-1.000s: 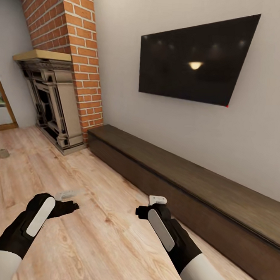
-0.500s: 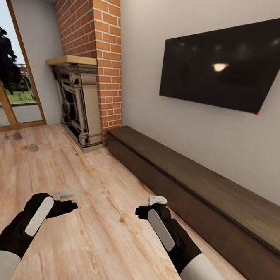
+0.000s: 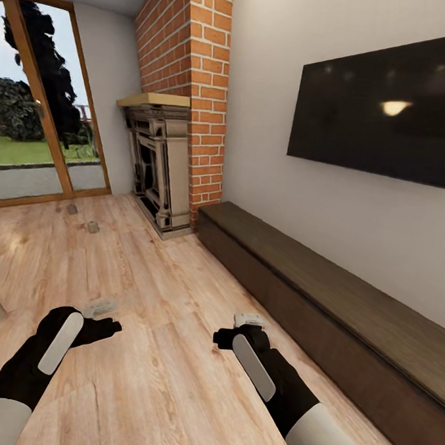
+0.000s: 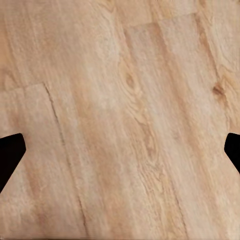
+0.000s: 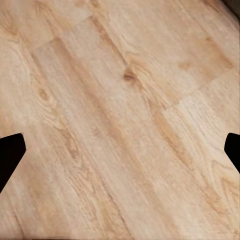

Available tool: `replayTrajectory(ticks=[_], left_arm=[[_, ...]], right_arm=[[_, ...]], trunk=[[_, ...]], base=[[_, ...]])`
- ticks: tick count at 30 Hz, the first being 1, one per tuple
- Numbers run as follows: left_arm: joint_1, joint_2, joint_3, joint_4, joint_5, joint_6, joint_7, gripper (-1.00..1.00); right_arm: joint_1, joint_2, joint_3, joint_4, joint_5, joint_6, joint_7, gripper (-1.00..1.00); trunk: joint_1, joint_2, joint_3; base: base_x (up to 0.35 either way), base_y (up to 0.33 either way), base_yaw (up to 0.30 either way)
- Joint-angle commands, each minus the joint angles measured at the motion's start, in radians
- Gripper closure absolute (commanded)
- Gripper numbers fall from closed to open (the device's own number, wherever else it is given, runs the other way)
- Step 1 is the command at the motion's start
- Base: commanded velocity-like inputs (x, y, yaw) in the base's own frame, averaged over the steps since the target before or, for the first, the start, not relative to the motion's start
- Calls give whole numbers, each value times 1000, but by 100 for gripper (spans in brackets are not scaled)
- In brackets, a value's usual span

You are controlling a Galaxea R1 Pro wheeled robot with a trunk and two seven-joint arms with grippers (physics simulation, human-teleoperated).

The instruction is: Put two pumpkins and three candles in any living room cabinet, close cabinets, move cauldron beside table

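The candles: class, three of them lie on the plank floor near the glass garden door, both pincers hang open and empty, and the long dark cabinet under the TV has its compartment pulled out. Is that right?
One detail is wrong. The head view shows the cabinet with flat, closed fronts; nothing is pulled out. The rest stands: three candles on the floor, left pincer and right pincer open and empty.

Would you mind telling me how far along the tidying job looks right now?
Nothing looks done yet. Both grippers, left and right, hang open and empty. Three candles lie on the floor; the cabinet is shut. Pumpkins and cauldron remain too.
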Motion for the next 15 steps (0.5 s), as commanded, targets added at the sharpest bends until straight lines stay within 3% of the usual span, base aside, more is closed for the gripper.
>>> replayTrajectory(ticks=[1, 15], left_arm=[[-1, 0, 0, -1, 10, 3, 9, -100], [-1, 0, 0, -1, 10, 3, 8, -100]], right_arm=[[-1, 0, 4, -1, -10, 0, -10, -100], [-1, 0, 11, -1, -10, -1, -10, -100]], trunk=[[0, 0, -1], [0, 0, -1]], base=[[0, 0, 290], [0, 0, 290]])
